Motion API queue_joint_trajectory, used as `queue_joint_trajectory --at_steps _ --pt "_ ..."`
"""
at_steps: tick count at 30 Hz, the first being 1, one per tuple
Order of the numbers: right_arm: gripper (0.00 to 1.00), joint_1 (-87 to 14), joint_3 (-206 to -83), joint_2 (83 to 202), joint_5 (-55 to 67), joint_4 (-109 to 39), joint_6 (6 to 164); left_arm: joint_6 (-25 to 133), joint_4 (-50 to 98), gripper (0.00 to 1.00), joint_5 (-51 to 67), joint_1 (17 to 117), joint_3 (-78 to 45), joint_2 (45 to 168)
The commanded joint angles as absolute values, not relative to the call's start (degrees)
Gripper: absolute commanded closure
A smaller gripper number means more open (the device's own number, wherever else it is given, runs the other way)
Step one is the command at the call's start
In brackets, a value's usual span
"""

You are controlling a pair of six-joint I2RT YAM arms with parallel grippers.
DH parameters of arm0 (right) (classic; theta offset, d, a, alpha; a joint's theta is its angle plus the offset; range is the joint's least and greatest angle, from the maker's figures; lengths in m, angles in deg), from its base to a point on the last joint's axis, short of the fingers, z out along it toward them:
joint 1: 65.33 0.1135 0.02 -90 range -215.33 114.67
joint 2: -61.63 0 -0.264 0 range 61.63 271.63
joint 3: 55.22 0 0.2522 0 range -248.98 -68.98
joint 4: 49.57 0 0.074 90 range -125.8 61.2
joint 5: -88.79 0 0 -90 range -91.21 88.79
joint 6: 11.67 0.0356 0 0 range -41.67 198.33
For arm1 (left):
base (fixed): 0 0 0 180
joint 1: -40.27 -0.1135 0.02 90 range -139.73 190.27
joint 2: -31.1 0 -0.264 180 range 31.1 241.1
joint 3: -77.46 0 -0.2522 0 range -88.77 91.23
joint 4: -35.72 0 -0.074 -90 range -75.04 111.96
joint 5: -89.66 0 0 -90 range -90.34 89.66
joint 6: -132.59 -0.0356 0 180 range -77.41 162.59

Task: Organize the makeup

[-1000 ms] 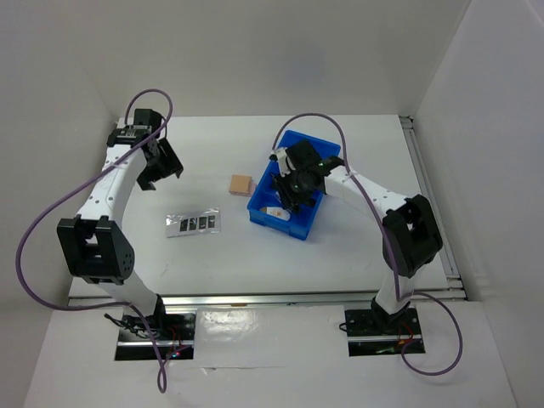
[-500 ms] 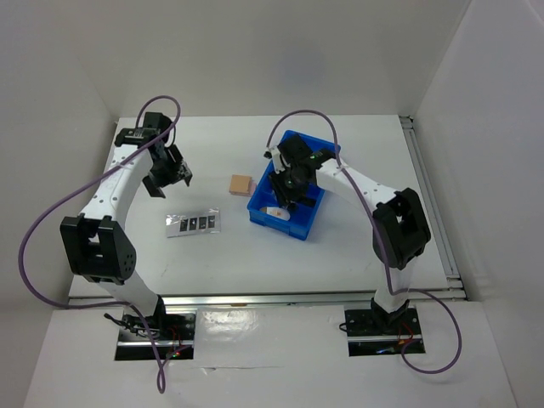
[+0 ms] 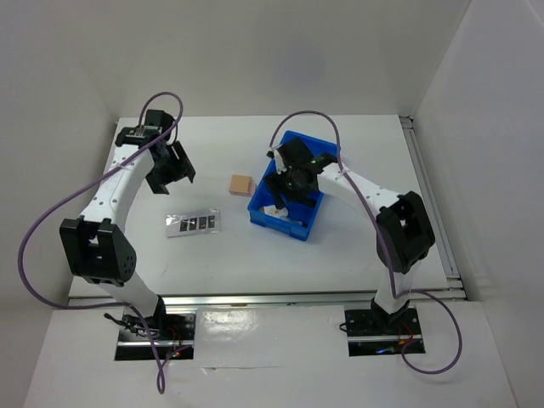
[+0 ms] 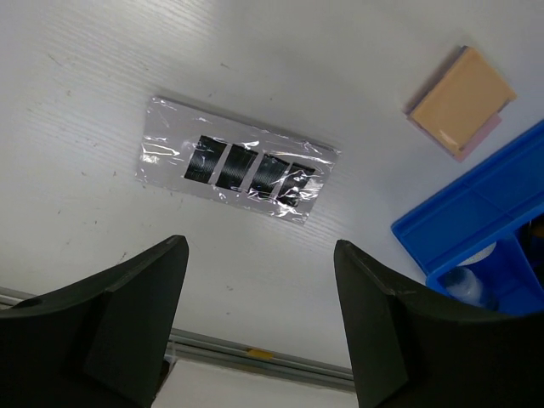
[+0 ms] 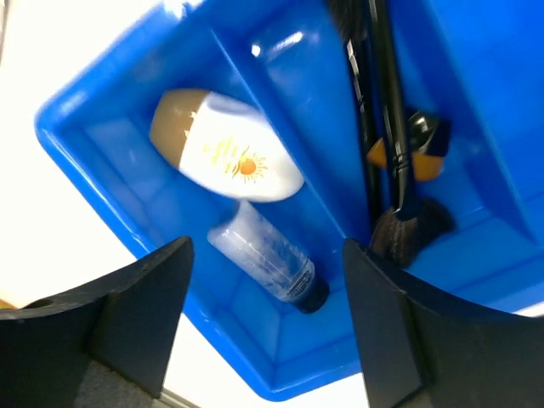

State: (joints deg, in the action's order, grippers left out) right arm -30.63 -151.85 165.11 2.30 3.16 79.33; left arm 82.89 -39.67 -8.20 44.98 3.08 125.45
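The left claw (image 4: 257, 248) hangs above the bench (image 4: 76, 68) with its two dark fingers (image 4: 136, 314) spread wide and nothing between them. Just ahead of it in the wrist view lies the silver-grey palette strip (image 4: 242, 168), flat on the bench under crinkled clear wrap, its four dark pans in a row. Further off, toward the upper right of that view, the tan square pad (image 4: 461, 100) rests on the bench with a pink one sticking out from under it, close to the corner of the blue bin (image 4: 463, 212) but apart from it. The right claw (image 5: 265, 248) is over the bin, its jaws also parted and holding nothing. Directly under it, in one compartment, lie the white oval compact (image 5: 229, 146), with a tan end and a small orange sun mark, and beside it a small clear-looking tube (image 5: 263, 255) with a dark cap, the two nearly touching. Across the divider, in the neighbouring long compartment, thin black brushes (image 5: 387, 127) lie lengthwise, one with a bushy dark head. A small orange and dark piece (image 5: 425, 157) sits against them; the blur makes it hard to say what it is.
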Motion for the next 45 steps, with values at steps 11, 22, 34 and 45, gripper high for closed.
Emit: queue_joint_trajectory --at_steps 11,22,34,45 --pt "0.03 -25.0 -192.9 185.6 -12.8 9.9 87.2 80.1 -35.7 0.17 -10.7 44.9 0.2 115.3" --pt "0.00 -23.4 -206.5 200.7 -8.8 3.4 88.8 76.8 -34.6 0.16 -10.2 44.9 -5.7 111.0" --pt "0.00 -23.4 -210.0 208.7 -7.5 2.1 90.4 76.8 -32.8 0.16 -10.2 44.9 -9.9 107.7" --pt "0.00 -22.9 -210.6 212.2 -7.5 2.7 90.4 76.3 -31.7 0.16 -11.2 44.9 -11.5 107.7"
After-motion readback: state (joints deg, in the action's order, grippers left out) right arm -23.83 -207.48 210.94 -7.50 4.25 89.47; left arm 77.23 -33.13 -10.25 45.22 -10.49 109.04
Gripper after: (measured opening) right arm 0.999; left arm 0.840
